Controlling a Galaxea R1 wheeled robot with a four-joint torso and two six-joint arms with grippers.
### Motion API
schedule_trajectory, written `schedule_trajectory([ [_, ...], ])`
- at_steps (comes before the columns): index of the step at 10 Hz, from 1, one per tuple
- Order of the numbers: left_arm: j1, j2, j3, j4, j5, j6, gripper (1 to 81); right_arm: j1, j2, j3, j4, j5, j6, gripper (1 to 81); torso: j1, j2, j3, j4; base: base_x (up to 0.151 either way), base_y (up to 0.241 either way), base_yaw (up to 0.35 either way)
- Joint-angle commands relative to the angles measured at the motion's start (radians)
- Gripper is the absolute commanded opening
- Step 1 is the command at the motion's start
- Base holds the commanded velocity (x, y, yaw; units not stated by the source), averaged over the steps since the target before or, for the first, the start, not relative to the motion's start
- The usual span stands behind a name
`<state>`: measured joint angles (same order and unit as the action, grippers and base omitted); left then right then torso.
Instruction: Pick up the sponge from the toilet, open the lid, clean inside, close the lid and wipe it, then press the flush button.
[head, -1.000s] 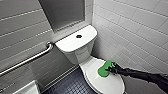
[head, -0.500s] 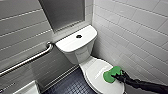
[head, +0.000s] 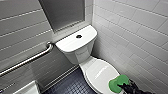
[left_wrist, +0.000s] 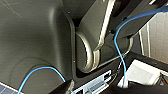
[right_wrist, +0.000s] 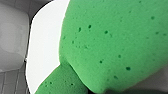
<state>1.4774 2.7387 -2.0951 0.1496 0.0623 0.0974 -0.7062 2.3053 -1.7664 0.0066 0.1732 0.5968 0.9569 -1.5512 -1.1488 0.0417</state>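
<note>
Of the left gripper I cannot tell whether it is open or closed. At the far left a brushed-metal grab bar (head: 30, 60) runs along the grey tiled wall, in the same spot as a second ago, so the camera has held steady and the change is in the scene itself. Next comes the flat white rectangular tank cover (head: 72, 41) with the small round dark flush button (head: 79, 36) at its middle, untouched. Below it the smooth white oval plastic lid (head: 100, 72) lies shut over the bowl.

The bright green porous sponge (head: 118, 83) is what has moved. A second ago it sat near the middle of the lid, half a second ago further forward, and now it rests on the lid's front right part, close to the rim. The black right gripper (head: 125, 86) is clenched on the sponge's near edge and has travelled with it.

I judge this to be a drag across the closed lid, either a wipe or a drawing-off. The sponge has little lid left ahead of it and could slip over the rim
</note>
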Motion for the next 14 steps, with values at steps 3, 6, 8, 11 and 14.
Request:
schedule_trajectory([
  [3,0.033,-0.008,0.029,0.007,0.09,0.004,81.1,-0.18,-0.145,0.093,-0.008,0.012,-0.003,1.0,0.0,0.0,0.0,0.0,0.0,0.0,0.0],
  [6,0.031,-0.003,0.03,0.007,0.086,0.005,81.1,-0.361,-0.163,0.121,-0.01,0.061,-0.006,1.0,0.0,-0.001,0.0,0.0,0.0,0.0,0.0],
  [8,0.03,0.0,0.03,0.008,0.085,0.007,81.1,-0.462,-0.171,0.154,-0.022,0.101,-0.011,1.0,0.0,-0.001,0.0,0.0,0.0,0.0,0.0],
  [11,0.031,0.004,0.033,0.008,0.08,0.007,81.1,-0.537,-0.237,0.311,-0.099,0.101,-0.018,1.0,0.0,-0.002,0.0,0.0,0.0,0.0,0.0],
  [14,0.027,0.013,0.033,0.008,0.079,0.022,81.1,-0.455,-0.395,0.536,-0.111,0.094,-0.071,1.0,0.0,-0.002,0.001,0.0,0.0,0.0,0.0],
])
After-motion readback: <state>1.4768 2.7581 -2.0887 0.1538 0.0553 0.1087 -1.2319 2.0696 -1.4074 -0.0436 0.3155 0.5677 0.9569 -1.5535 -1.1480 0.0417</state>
